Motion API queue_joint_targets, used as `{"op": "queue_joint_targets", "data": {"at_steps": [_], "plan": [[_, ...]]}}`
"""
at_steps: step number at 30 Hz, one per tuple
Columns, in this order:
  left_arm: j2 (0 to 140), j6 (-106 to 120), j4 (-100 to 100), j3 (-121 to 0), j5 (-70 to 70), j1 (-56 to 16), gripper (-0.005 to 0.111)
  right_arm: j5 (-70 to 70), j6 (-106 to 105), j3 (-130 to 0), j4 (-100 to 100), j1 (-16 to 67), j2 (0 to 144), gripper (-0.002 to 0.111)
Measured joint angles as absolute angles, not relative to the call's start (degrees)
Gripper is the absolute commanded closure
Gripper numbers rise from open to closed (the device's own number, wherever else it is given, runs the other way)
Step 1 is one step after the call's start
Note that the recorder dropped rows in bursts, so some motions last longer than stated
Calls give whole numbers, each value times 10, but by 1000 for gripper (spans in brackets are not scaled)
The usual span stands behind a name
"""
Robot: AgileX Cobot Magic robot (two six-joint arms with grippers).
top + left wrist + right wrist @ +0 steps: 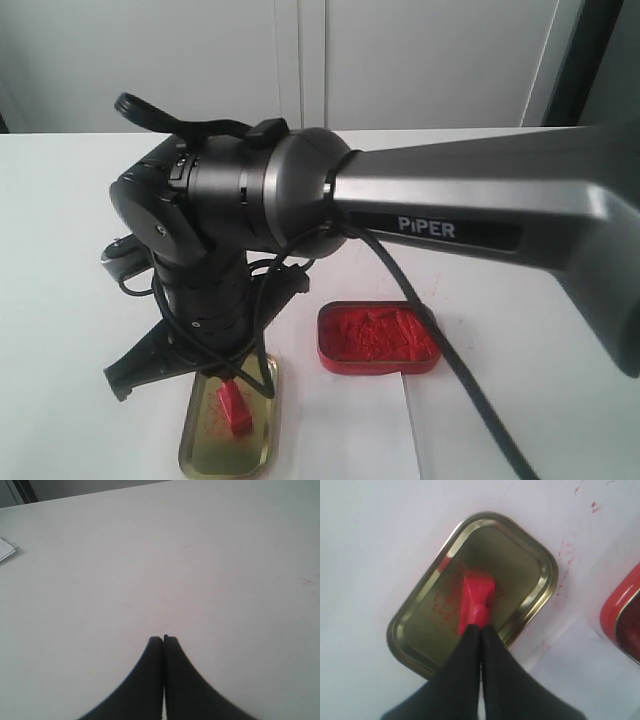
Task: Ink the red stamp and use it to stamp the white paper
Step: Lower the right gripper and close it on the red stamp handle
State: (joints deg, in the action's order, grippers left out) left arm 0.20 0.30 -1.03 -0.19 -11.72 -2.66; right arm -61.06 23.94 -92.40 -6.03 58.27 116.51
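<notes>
Exterior close, right wrist overlooks red stamp [477, 592]

text "PiPER" | white letters | on dark label strip [440, 229] | along grey right arm [500, 180]

The stamp [476, 597] is solid bright red. The lid [520, 560] under it is gold, flecked and smeared with red. The tin [378, 338] to its right is red, holding lumpy red paste. The table [60, 200] is white; the arm [480, 190] is dark grey with white lettering.
</notes>
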Motion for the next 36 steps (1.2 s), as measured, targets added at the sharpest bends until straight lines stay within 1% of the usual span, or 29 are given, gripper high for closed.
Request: {"op": "queue_joint_targets", "data": {"at_steps": [2, 6, 10, 15, 18, 36], "plan": [[2, 3, -10, -2, -117, -27, 107, -607, 240, -924, -61, 583, 1165, 106], [2, 3, -10, -2, -117, -27, 107, -607, 240, -924, -63, 583, 1165, 97], [2, 3, -10, -2, -117, -27, 107, -606, 244, -924, -63, 583, 1168, 91], [2, 3, -10, -2, -117, -27, 107, -605, 244, -924, -63, 583, 1173, 91], [2, 3, -10, -2, -117, -27, 107, -606, 244, -924, -63, 583, 1185, 87], [2, 3, -10, -2, -117, -27, 107, -604, 255, -925, -48, 583, 1234, 88]]}}
